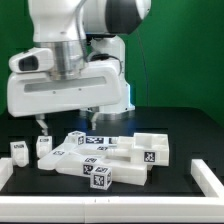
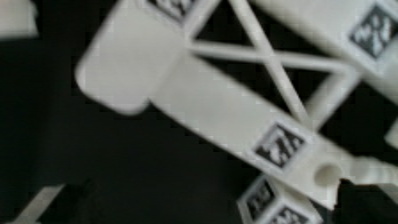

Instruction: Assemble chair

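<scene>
The chair is in loose white tagged pieces on the black table. A heap of slabs and bars (image 1: 100,158) lies at the middle front, with a bulkier block (image 1: 150,150) at its right end. Two short pieces (image 1: 18,151) (image 1: 43,147) stand apart at the exterior view's left. My gripper (image 1: 65,122) hangs just above the left part of the heap, its dark fingers (image 1: 42,123) wide apart, open, with nothing between them. The wrist view is blurred. It shows a cross-braced white piece (image 2: 231,60) with a tag (image 2: 285,143) below the gripper (image 2: 199,205).
The white raised border (image 1: 210,176) runs along the front of the black table (image 1: 185,125). A green backdrop stands behind. The arm's bulky white body (image 1: 70,80) hides the table's back middle.
</scene>
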You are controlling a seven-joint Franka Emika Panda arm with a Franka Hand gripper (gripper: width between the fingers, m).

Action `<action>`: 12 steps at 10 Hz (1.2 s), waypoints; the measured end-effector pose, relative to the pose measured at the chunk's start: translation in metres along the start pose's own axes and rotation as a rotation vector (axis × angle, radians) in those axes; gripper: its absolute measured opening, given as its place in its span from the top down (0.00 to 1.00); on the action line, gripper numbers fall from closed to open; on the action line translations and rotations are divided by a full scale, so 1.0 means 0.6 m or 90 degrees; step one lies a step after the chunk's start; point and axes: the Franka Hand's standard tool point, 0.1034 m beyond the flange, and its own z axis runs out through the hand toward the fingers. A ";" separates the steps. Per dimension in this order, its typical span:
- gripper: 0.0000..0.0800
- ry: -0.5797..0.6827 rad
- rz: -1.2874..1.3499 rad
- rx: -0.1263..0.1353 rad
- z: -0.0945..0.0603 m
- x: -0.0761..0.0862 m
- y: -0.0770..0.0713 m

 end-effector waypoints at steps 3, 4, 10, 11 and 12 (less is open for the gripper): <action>0.19 -0.004 0.012 0.002 0.003 -0.004 0.000; 0.19 -0.005 0.035 0.002 0.008 0.008 -0.003; 0.19 0.009 0.187 0.011 0.018 0.154 -0.028; 0.19 0.008 0.190 0.010 0.022 0.151 -0.025; 0.19 0.004 0.202 0.005 0.041 0.142 -0.016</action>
